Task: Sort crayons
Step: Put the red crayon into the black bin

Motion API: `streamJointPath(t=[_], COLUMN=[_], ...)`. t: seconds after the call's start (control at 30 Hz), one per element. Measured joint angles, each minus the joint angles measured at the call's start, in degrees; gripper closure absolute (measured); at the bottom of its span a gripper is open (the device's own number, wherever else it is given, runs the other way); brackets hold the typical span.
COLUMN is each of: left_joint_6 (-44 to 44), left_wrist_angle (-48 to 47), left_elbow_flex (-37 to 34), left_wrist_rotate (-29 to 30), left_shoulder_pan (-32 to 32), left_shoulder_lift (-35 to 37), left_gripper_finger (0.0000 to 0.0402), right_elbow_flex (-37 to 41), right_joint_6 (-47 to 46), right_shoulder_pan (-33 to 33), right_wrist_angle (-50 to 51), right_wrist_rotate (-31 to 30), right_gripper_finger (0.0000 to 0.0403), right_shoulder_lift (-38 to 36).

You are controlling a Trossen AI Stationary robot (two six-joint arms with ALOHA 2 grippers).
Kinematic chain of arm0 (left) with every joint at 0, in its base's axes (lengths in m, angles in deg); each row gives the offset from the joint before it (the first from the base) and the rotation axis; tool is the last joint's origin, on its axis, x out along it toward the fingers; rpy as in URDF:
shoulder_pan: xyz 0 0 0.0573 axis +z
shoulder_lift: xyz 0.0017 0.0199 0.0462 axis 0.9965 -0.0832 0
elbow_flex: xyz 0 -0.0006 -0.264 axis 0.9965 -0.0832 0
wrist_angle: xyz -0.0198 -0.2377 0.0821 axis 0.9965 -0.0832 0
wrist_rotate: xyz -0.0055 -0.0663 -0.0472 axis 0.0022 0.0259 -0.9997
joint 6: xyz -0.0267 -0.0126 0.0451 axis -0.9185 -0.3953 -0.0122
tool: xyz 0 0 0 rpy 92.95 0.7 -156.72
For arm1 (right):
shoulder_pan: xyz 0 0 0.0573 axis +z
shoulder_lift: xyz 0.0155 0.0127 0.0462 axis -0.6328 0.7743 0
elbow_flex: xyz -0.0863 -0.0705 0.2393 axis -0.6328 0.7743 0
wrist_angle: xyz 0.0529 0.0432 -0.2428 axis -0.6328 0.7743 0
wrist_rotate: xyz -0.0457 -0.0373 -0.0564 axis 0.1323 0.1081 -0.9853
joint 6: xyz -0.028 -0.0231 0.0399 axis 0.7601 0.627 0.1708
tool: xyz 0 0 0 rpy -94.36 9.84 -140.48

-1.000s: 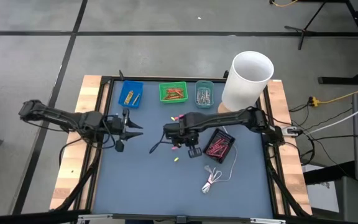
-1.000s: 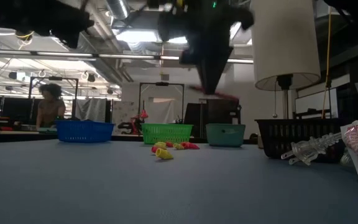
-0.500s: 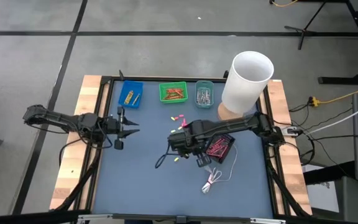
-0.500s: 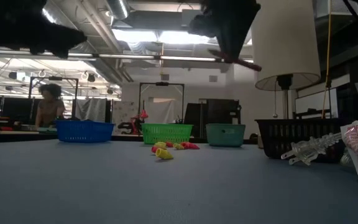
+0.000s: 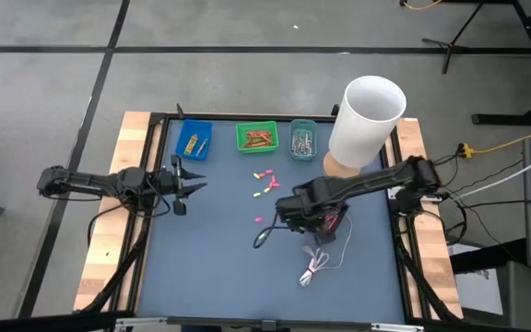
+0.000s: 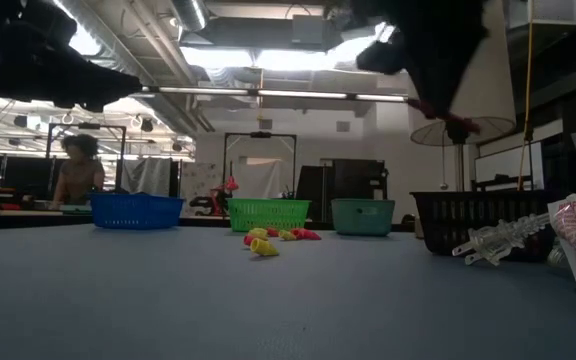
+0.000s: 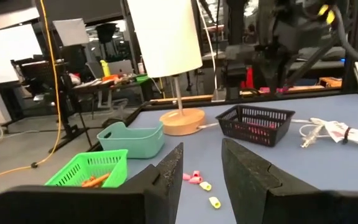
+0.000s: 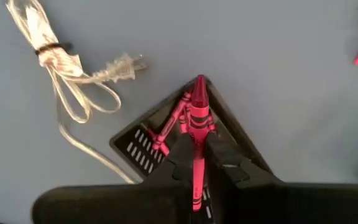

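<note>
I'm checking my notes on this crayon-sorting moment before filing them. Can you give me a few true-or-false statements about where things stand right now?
1. The right gripper is shut on a pink crayon. True.
2. That crayon hangs above the green basket. False: in the right wrist view it is over the black basket, which already holds pink crayons.
3. The left gripper holds a yellow crayon. False: its fingers stand apart with nothing between them, at the table's left side.
4. A few loose small caps lie on the blue mat below the green basket. True.
5. The coiled white cable sits inside the blue basket. False: it lies on the mat near the black basket.
</note>
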Motion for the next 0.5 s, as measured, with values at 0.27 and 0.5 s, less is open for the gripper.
streamJointPath(t=[0.27, 0.5], left_joint_6=[0.00, -1.31], left_wrist_angle=[-0.36, -0.36], left_elbow_flex=[0.00, 0.00], left_wrist_rotate=[-0.09, 0.06], left_shoulder_pan=[0.72, 0.72], left_shoulder_lift=[0.07, 0.07], left_gripper_finger=[0.0305, 0.0305], right_elbow_flex=[16.98, 24.37], right_joint_6=[-0.83, -3.22], right_shoulder_pan=[-0.34, -0.34], right_wrist_angle=[-5.80, -8.73], right_wrist_rotate=[-3.18, -5.09], right_gripper_finger=[0.0387, 0.0386], right_shoulder_lift=[-5.58, -5.61])
